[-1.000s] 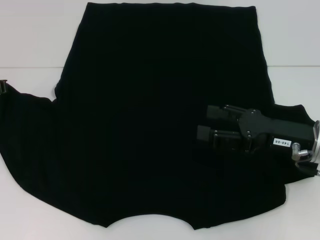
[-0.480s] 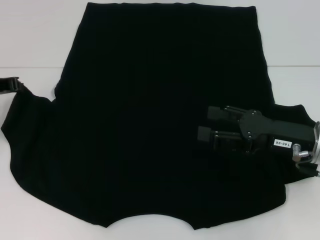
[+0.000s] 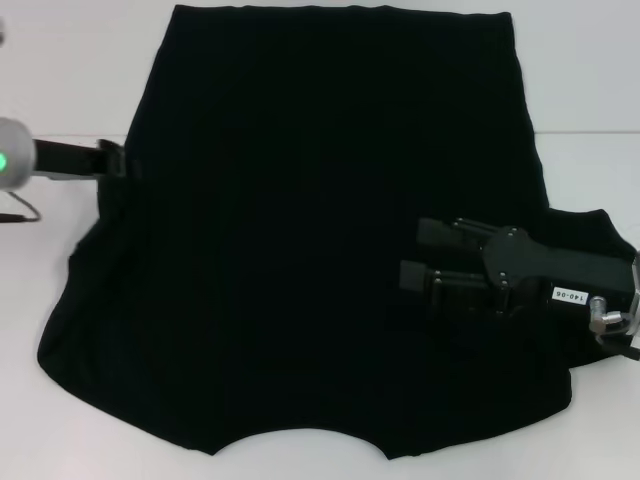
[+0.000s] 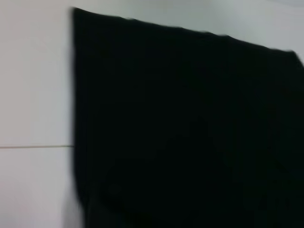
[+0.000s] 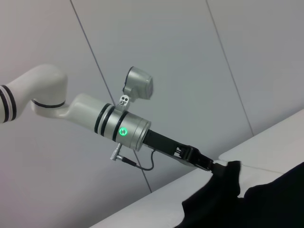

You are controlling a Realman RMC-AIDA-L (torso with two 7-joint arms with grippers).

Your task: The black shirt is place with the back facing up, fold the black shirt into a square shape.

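Reaching in from nine o'clock of the head view, the left gripper (image 3: 118,160) is clenched on the black shirt (image 3: 320,230) at its left sleeve edge; the right wrist view shows the same pinch, with a peak of cloth lifted at the fingertips (image 5: 216,167) above the white table (image 3: 60,90). Behind it the left arm's silver wrist section (image 3: 15,165) carries a green light, and a thin cable (image 3: 22,215) loops beneath it. Bare table lies open at ten o'clock and at seven o'clock of the garment, so the left side has free room on both sides of the arm.

The shirt itself is spread flat over the middle of the table, its straight hem along twelve o'clock and its curved neckline cut in at six o'clock. Its left border runs ragged from the gripped point down toward seven o'clock (the cloth there is drawn inward and bunched). The left wrist view shows only a straight shirt edge against the pale surface.

At four o'clock the right gripper (image 3: 412,252) hovers well above the cloth, pointing toward nine o'clock, its two fingers released and apart with nothing between them. The right sleeve sticks out beyond it at three o'clock, and a clear strip of table remains at two o'clock.
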